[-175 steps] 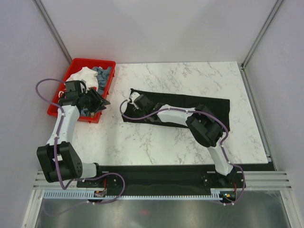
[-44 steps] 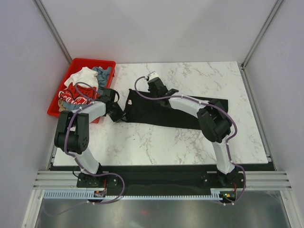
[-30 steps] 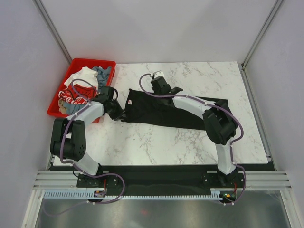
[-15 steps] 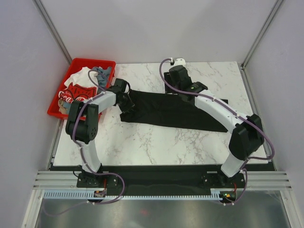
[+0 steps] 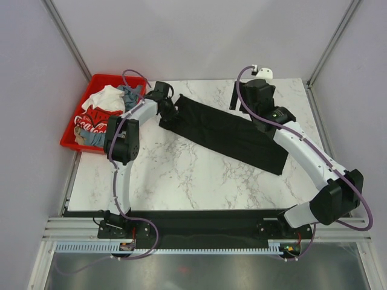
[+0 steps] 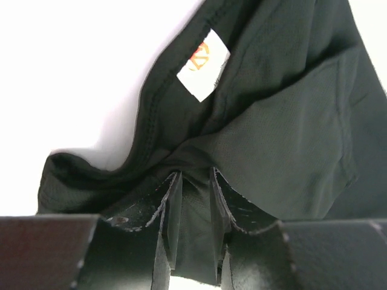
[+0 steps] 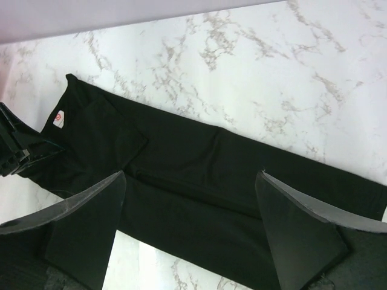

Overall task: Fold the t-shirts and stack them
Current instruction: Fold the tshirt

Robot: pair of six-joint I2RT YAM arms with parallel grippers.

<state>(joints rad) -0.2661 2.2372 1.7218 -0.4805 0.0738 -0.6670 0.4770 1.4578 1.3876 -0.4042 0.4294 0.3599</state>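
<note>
The black t-shirt (image 5: 230, 133) lies on the marble desk (image 5: 181, 181) as one long, narrow band. It runs on a slant from its collar end at the far left, close to the bin (image 5: 100, 77), down to its other end towards the right.

The left arm (image 5: 124, 130) rises steeply from its base at the near edge, bends at a dark joint beside the bin, and angles right along the far side of the desk. The left claw (image 6: 195, 175) is pressed together on the collar end of the black t-shirt. In the left wrist view a fold of cloth is pinched between the two fingers (image 6: 172, 217), and the small white label (image 6: 202, 65) sits just above the grip.

The right arm (image 5: 308, 154) swings out wide to the right, folds at its elbow near the right edge, then stretches back up and left. Its wrist is held over the far edge of the desk. The right claw (image 7: 190, 178) is spread wide with nothing between its fingers (image 7: 84, 217), and it looks down on the shirt from above, clear of the cloth.

In the bin, the white t-shirt (image 5: 106, 96), the red t-shirt (image 5: 97, 118) with Coca-Cola lettering and the grey-blue t-shirt (image 5: 130, 92) lie crumpled together.
</note>
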